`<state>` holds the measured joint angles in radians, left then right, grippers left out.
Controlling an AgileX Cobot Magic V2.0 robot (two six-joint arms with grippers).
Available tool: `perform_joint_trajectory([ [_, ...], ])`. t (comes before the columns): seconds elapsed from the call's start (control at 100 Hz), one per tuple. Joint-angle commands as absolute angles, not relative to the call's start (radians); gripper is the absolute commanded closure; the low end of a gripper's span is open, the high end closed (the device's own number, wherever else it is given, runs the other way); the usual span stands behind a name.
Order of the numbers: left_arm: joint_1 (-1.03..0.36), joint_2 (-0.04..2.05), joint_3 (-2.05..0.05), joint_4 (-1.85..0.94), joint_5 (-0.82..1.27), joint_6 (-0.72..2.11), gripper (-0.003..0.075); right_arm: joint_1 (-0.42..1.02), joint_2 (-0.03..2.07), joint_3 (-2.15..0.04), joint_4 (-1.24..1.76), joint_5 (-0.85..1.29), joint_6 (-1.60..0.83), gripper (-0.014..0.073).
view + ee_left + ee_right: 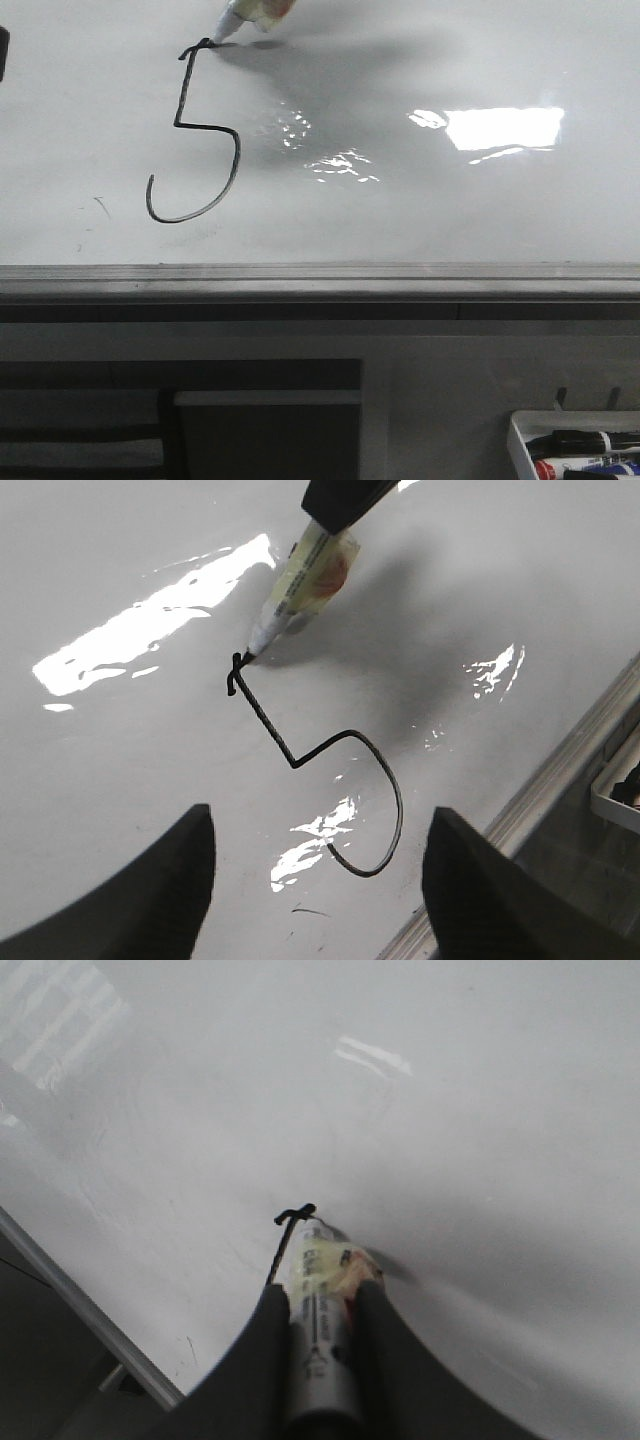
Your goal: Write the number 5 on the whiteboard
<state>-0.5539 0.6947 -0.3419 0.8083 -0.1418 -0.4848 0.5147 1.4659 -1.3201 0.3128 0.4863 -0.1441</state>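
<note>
The whiteboard (420, 210) fills the upper part of the front view, glossy white with a glare patch and a grey lower rim. A thin black number 5 (195, 140) is drawn on its left part; it also shows in the left wrist view (330, 770). My right gripper (322, 1295) is shut on a white marker (318, 1340). The marker (240, 18) touches the board at the top of the 5, where a short top stroke begins (295, 1214). In the left wrist view the marker (300, 590) tip sits on that same spot. My left gripper (320, 880) hovers open and empty over the board to the left of the 5.
A small stray tick mark (102, 207) lies left of the 5. A white tray of markers (575, 445) stands at the lower right, below the board's rim (320, 280). The board's metal edge shows in both wrist views (560, 770) (90, 1310).
</note>
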Motion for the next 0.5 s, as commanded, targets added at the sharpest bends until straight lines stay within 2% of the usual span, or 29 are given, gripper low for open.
perform_joint_trajectory([
  [0.0,-0.555,0.69,-0.366,0.786,-0.194,-0.495,0.03,0.469,1.427,-1.344,0.217,0.463,-0.157,0.0655],
  [0.31,-0.555,0.69,-0.366,0.792,-0.198,-0.495,0.03,0.415,1.392,-1.344,0.206,0.505,-0.157,0.0655],
  [0.49,-0.555,0.708,-0.366,0.841,-0.322,-0.495,0.03,0.525,1.367,-1.344,0.209,0.514,-0.157,0.0655],
])
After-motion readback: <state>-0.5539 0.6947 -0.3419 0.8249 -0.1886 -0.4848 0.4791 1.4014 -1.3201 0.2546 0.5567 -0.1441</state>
